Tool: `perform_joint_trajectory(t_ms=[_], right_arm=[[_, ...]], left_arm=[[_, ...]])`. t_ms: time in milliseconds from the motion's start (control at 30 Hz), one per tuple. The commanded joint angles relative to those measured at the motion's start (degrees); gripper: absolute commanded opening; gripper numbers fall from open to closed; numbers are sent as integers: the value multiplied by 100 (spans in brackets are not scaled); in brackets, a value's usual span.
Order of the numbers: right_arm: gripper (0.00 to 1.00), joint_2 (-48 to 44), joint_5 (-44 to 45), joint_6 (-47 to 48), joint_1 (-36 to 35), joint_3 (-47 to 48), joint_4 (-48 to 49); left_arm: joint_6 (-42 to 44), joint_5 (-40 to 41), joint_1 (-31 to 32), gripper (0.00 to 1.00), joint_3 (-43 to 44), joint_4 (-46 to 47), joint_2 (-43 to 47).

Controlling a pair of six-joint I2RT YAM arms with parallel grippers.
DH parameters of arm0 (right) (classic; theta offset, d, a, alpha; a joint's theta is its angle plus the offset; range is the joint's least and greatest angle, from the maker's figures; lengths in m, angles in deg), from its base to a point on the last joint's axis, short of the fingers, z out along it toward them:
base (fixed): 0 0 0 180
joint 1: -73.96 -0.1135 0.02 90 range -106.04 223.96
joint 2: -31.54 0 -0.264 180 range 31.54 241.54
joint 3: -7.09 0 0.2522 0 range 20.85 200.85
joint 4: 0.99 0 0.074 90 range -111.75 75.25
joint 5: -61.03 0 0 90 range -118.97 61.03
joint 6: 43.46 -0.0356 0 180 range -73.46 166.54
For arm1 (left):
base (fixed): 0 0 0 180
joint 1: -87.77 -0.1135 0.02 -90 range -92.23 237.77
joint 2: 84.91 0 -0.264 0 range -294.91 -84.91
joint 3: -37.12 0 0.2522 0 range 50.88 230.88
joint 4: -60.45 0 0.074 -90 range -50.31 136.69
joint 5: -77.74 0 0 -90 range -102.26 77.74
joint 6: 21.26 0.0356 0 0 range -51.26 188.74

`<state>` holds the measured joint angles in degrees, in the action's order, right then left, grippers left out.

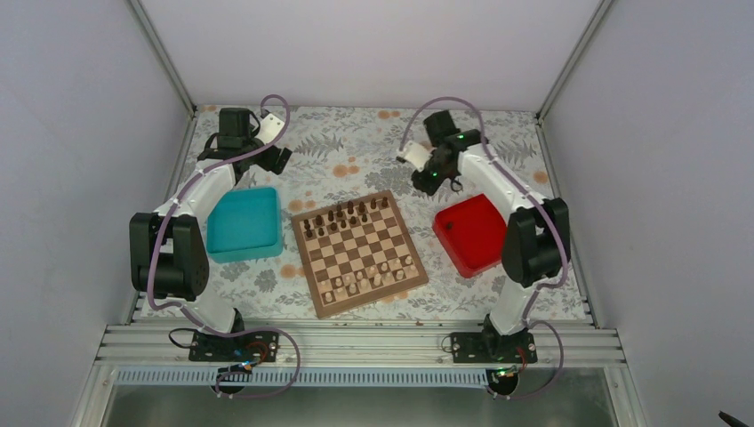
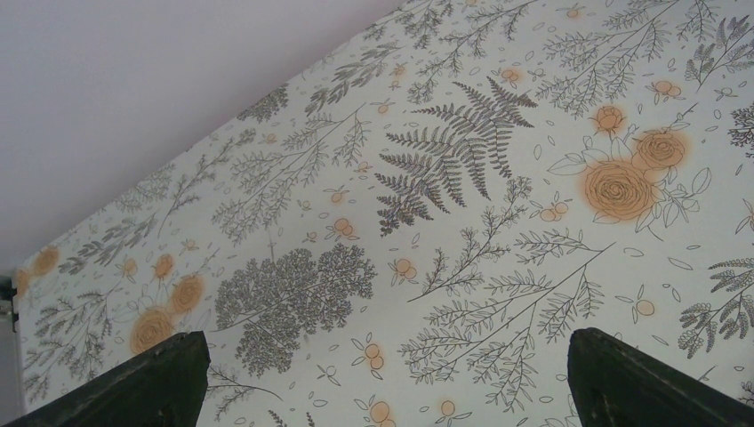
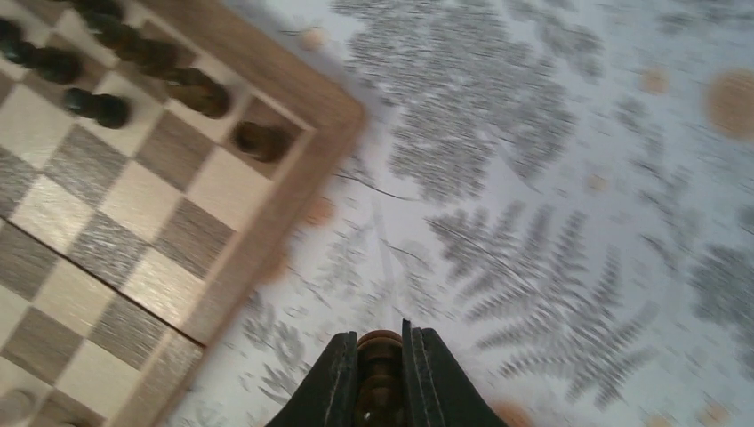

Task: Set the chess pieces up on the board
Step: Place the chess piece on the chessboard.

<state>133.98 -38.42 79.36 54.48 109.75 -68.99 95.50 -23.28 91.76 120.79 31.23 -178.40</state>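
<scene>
The board [image 1: 360, 250] lies mid-table. Dark chess pieces [image 1: 346, 216] stand on its far rows and pale chessmen on its near rows. My right gripper [image 1: 433, 174] hangs over the tablecloth beyond the board's far right corner. In the right wrist view it [image 3: 381, 345] is shut on a dark brown chess piece [image 3: 381, 360], with the board's corner [image 3: 298, 165] and several dark pieces [image 3: 200, 92] to the upper left. That view is blurred. My left gripper [image 1: 271, 160] is behind the teal tray. Its fingers [image 2: 147, 382] stand wide open over bare cloth with nothing between them.
A teal tray [image 1: 243, 223] sits left of the board and a red tray [image 1: 471, 234] right of it, under the right arm. Flowered cloth covers the table. Walls close in at the back and both sides.
</scene>
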Motion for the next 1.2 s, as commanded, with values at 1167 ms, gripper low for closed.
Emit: perform_joint_trajectory(t_ms=[1167], right_arm=[[9, 1740, -331, -78, -1674, 504, 364]], left_arm=[[83, -118, 21, 100, -29, 134, 145]])
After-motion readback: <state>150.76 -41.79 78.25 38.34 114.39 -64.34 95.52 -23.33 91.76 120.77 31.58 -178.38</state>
